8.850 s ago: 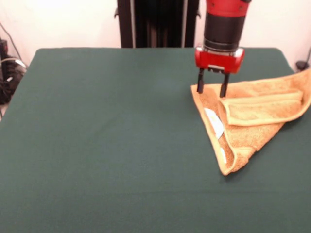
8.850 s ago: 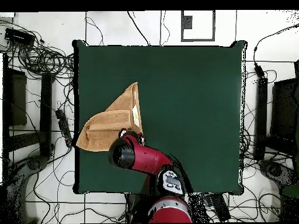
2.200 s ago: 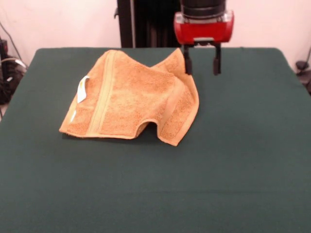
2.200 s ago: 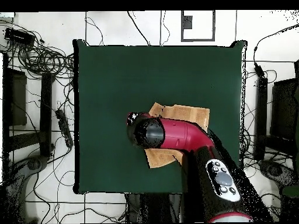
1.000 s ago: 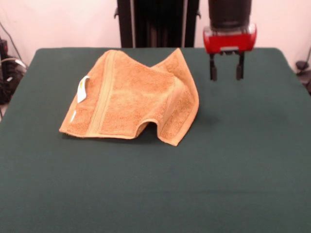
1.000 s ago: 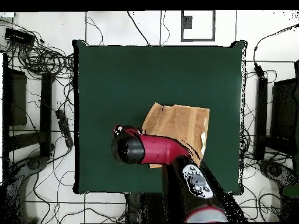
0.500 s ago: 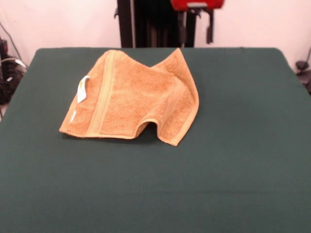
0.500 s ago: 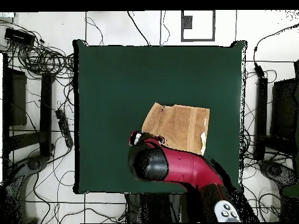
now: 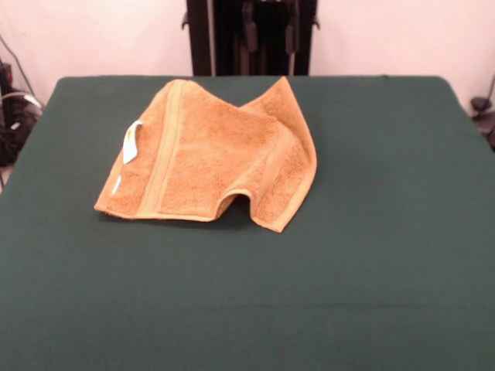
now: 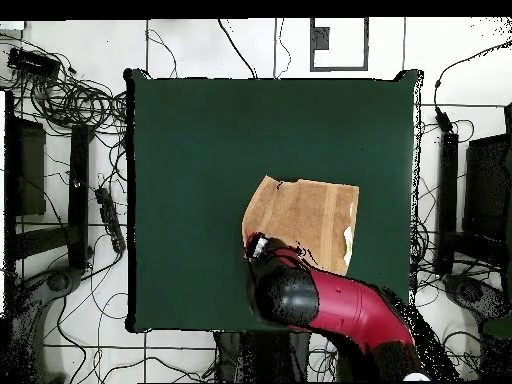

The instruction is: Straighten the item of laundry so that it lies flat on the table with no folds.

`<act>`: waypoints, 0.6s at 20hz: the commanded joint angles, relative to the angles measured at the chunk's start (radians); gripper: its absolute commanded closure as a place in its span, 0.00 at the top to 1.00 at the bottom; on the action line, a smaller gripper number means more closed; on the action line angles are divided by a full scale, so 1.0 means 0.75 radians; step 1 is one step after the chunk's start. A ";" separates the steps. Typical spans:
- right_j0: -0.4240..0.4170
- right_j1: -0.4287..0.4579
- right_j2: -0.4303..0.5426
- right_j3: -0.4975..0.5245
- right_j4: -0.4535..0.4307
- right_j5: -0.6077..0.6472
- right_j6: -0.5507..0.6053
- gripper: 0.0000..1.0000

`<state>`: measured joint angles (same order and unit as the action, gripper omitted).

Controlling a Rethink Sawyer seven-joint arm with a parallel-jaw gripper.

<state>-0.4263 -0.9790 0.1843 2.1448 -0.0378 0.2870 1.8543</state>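
Observation:
The orange-tan towel point(image 9: 205, 154) lies on the left-middle of the dark green table point(image 9: 371, 247). Its right part is humped up, with a fold along the right side and a small arch at its near edge. The white tag point(image 9: 131, 142) sticks out on its left edge. My gripper point(image 9: 271, 35) shows only as two dark fingers at the top edge, in front of the pedestal, high above the table and behind the towel, spread apart and empty. In the overhead view the red arm point(image 10: 300, 295) covers the towel's point(image 10: 305, 212) bottom edge and hides the gripper.
The black pedestal point(image 9: 201, 39) stands behind the table's far edge. Cables lie on the floor to the left point(image 9: 14, 116) and all round the table point(image 10: 75, 100) in the overhead view. The table point(image 10: 200, 150) spreads wide on every side of the towel.
My gripper has risen and moved left in the front view, from beside the towel's right corner to the top edge. The towel has not moved in the last second.

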 commanded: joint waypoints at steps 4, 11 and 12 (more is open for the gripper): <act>0.016 0.110 0.080 0.149 -0.057 -0.060 0.121 1.00; 0.074 0.250 0.051 0.130 -0.065 -0.235 0.189 1.00; 0.082 0.265 0.044 0.125 -0.067 -0.256 0.195 1.00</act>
<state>-0.4099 -0.9020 0.1848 2.1759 -0.0463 0.2065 1.8543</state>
